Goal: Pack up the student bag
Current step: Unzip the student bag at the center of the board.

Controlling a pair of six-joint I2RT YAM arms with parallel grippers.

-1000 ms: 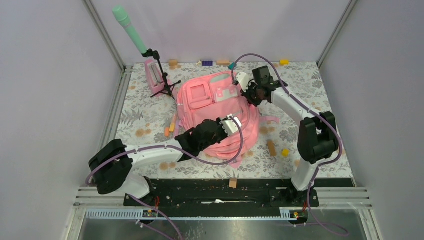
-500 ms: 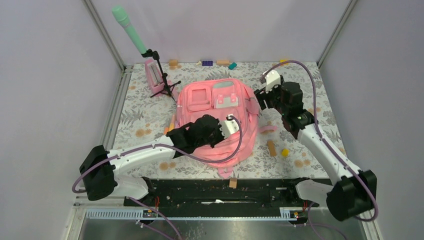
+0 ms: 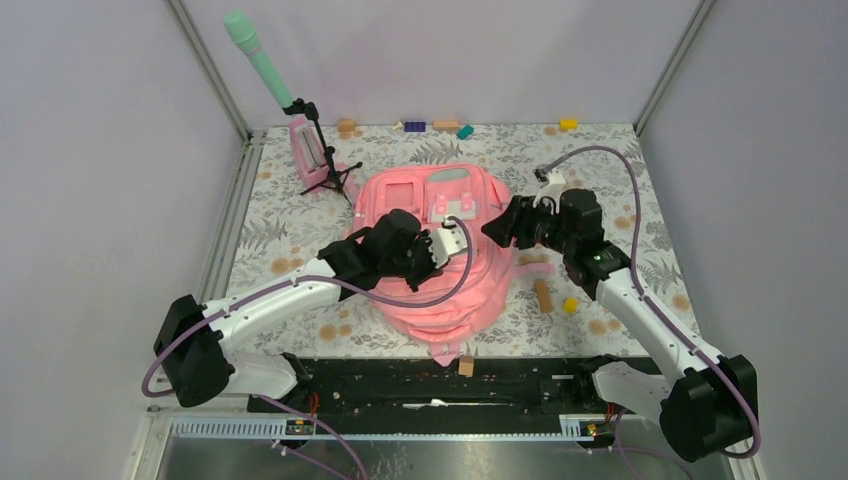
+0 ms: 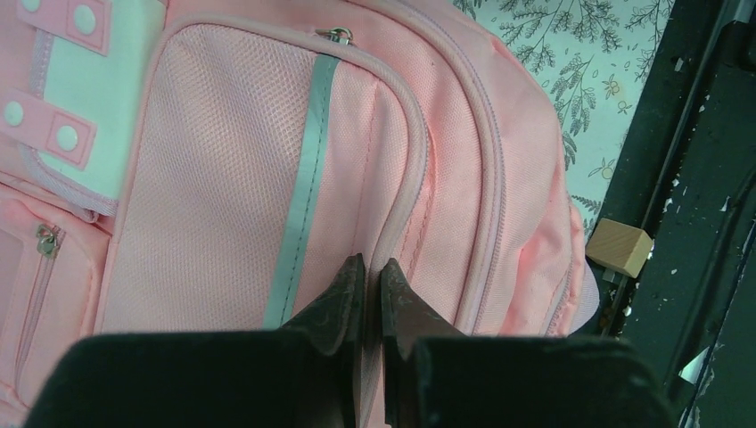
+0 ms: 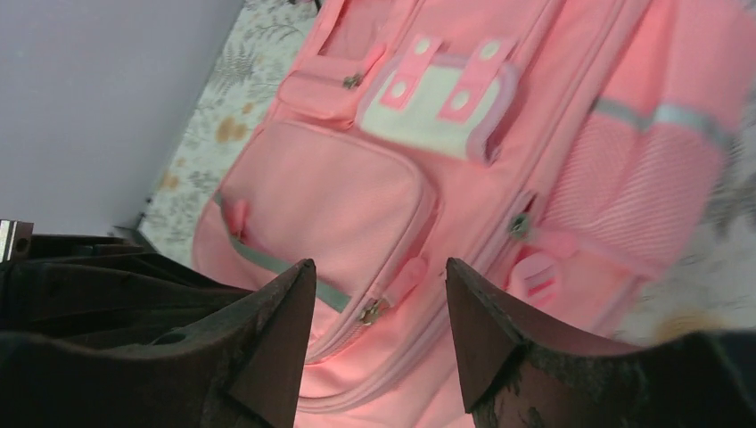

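Observation:
The student bag (image 3: pixel 450 300), a large soft pink backpack, lies flat in the middle of the table with its front pockets facing up. My left gripper (image 3: pixel 437 250) rests on its middle. In the left wrist view its fingertips (image 4: pixel 373 265) are shut on a pinched ridge of pink piping on the bag (image 4: pixel 223 178), right of the grey strip (image 4: pixel 303 178). My right gripper (image 3: pixel 497 228) hovers over the bag's right edge. Its jaws (image 5: pixel 379 267) stand open and empty above the bag (image 5: pixel 339 196), with a zipper pull (image 5: pixel 370 310) seen between them.
A green microphone (image 3: pixel 258 60) on a black stand and a pink metronome (image 3: pixel 305 150) stand at the back left. Small blocks (image 3: pixel 445 125) line the back edge. A wooden block (image 3: pixel 543 296) and a yellow one (image 3: pixel 570 305) lie right of the bag. A wooden cube (image 3: pixel 466 366) sits by the front rail.
My right gripper let go at the bag's top, opened, swung out right and came back over the bag's right edge. The bag has flattened and slid toward the near edge, my left gripper still shut on it.

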